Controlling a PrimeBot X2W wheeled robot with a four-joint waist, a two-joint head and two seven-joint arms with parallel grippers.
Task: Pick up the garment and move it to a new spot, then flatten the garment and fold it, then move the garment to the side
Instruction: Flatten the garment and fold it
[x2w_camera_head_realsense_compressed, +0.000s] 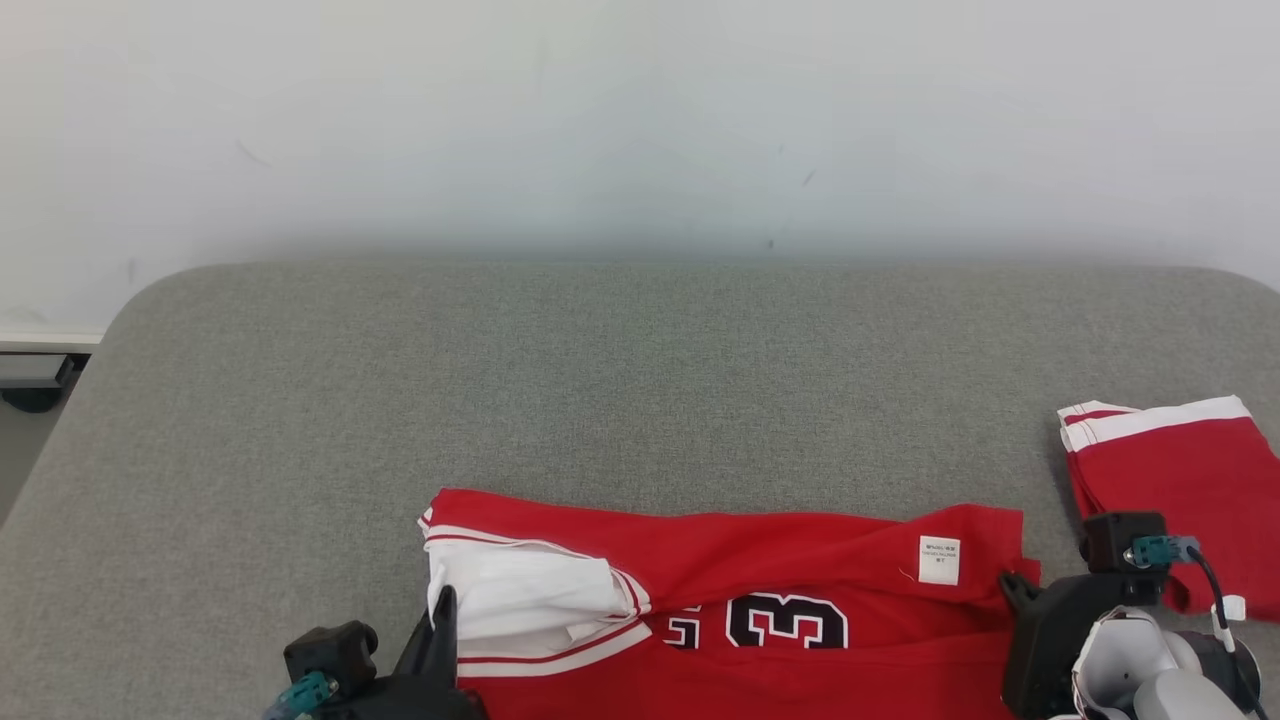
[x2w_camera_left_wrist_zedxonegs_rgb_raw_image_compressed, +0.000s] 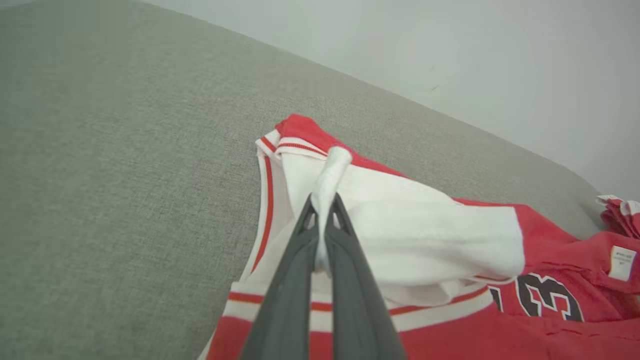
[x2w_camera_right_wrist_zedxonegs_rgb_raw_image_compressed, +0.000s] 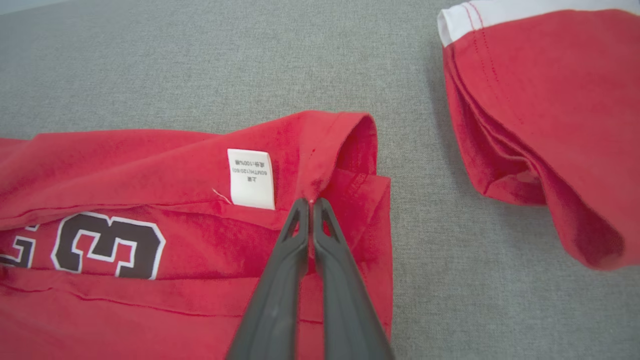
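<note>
Head view, the garment (x2w_camera_head_realsense_compressed: 780, 610) lies along the near edge of the bench (x2w_camera_head_realsense_compressed: 640, 380); left wrist view, left gripper (x2w_camera_left_wrist_zedxonegs_rgb_raw_image_compressed: 324, 210) clamps its white fold; right wrist view, right gripper (x2w_camera_right_wrist_zedxonegs_rgb_raw_image_compressed: 311, 206) pinches the red hem by the label (x2w_camera_right_wrist_zedxonegs_rgb_raw_image_compressed: 251, 177), both thin bites, so an uneven pull could slip one.

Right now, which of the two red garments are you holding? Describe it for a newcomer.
On the grey fabric surface, look at the middle of the near edge. The long red jersey lies there, its ends pinched by the left fingers and right fingers. Unlike the smaller folded red garment at the right, it bears black numerals and a white label.
</note>
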